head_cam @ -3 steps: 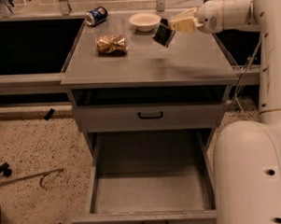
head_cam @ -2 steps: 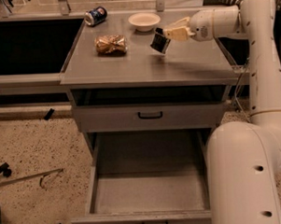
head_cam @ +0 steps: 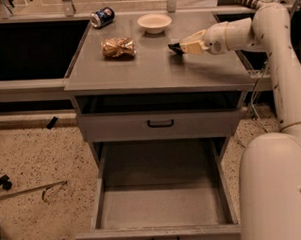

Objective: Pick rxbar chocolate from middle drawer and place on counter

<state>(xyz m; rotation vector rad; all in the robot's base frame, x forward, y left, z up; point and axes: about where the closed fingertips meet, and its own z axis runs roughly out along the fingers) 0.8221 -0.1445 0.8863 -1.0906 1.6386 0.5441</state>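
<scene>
White robot body (head_cam: pixel 276 186), lower right, with its arm (head_cam: pixel 267 47) rising along the right edge and bending left over the cabinet. We see the grey drawer cabinet (head_cam: pixel 86 145) at centre, standing on a speckled floor (head_cam: pixel 37 157).

Worktop (head_cam: pixel 153 72): the flat grey top of the cabinet, carrying the smaller items. Middle drawer (head_cam: pixel 162 206): pulled far out toward us below the worktop, its deep grey tray open to view and its black handle at the bottom edge of the view. Upper drawer front (head_cam: pixel 116 127): closed, with a small black handle at its middle.

Golden-brown packet (head_cam: pixel 118 47): crinkled, lying left of centre on the worktop. White bowl (head_cam: pixel 154 22): upright near the back edge, behind and to the right of the packet. Blue can (head_cam: pixel 102 17): on its side at the back left corner.

Pincer (head_cam: pixel 182 46): low over the right of the worktop, pointing left, pinching the rxbar chocolate (head_cam: pixel 174 47) at its tips. The dark bar is well clear of the drawer, to the right of the packet and in front of the bowl; we cannot tell whether it touches the surface.
</scene>
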